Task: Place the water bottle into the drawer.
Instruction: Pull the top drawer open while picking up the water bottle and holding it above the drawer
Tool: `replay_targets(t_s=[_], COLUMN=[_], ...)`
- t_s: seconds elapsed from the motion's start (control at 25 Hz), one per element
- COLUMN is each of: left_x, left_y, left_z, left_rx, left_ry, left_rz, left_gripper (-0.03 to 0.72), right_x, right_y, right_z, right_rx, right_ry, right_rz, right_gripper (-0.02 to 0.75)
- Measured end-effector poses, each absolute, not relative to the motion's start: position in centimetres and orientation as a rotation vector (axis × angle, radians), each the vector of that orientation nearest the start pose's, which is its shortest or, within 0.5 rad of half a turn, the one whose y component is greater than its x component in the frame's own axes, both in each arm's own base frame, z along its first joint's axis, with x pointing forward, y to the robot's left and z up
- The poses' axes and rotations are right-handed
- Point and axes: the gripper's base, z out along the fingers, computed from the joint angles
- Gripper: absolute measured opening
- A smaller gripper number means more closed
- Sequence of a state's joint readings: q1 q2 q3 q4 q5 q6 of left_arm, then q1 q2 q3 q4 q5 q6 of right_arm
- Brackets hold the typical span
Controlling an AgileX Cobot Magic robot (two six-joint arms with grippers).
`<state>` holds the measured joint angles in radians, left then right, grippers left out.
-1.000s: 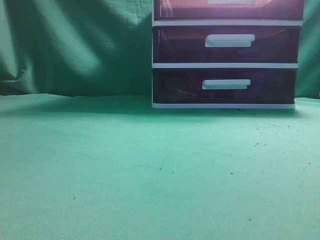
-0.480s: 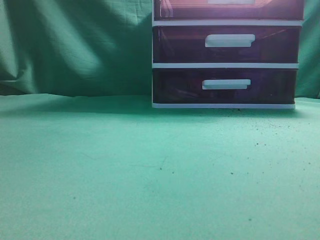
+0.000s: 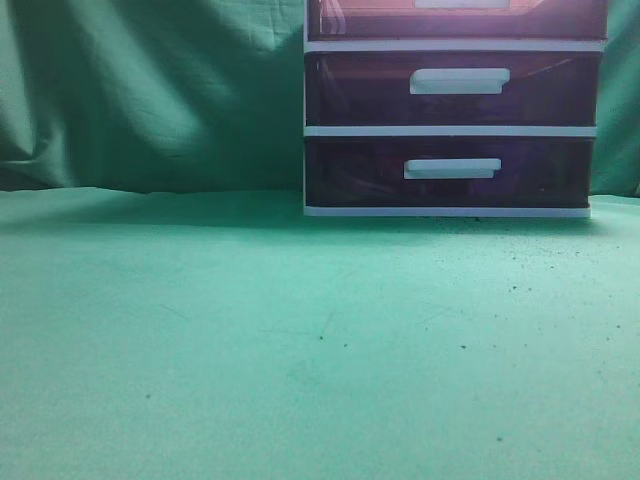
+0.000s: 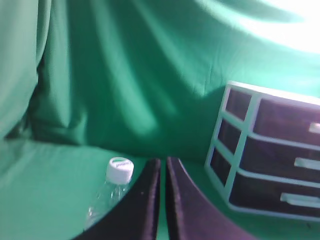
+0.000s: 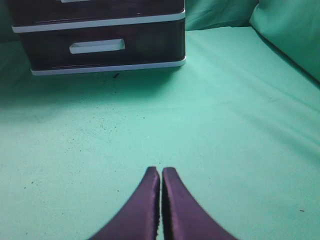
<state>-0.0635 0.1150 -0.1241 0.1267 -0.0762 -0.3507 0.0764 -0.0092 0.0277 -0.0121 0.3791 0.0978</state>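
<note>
Both jaws pressed together | left gripper (image 4: 162, 165) beside water bottle (image 4: 111, 192) | right gripper (image 5: 161, 172) low

Stood at the back right of the green cloth (image 3: 250, 340): a white-framed unit (image 3: 450, 131). Top drawer (image 3: 455, 18) cut off by the frame edge (only its lower part visible); two lower drawers (image 3: 450, 130) shut, white handles.
</note>
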Motion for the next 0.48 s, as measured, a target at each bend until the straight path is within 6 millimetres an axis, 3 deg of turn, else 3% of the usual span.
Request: replay_targets(t_s=[0.2,0.48], left_x=[9.7,14.8], left_y=[-0.6,-1.1], left_z=[27.6,25.4], left_rx=[-0.158,-0.165], left_ry=[1.624,1.806], left_rz=[-0.244,-0.24], left_gripper=[0.0,0.0], right_x=[5.2,5.2], right_y=[0.4,0.4], right_z=[17.0,17.0], right_rx=[0.013,0.013], right_ry=[1.882,1.882], right_rz=[0.108,0.108], right_gripper=[0.0,0.0])
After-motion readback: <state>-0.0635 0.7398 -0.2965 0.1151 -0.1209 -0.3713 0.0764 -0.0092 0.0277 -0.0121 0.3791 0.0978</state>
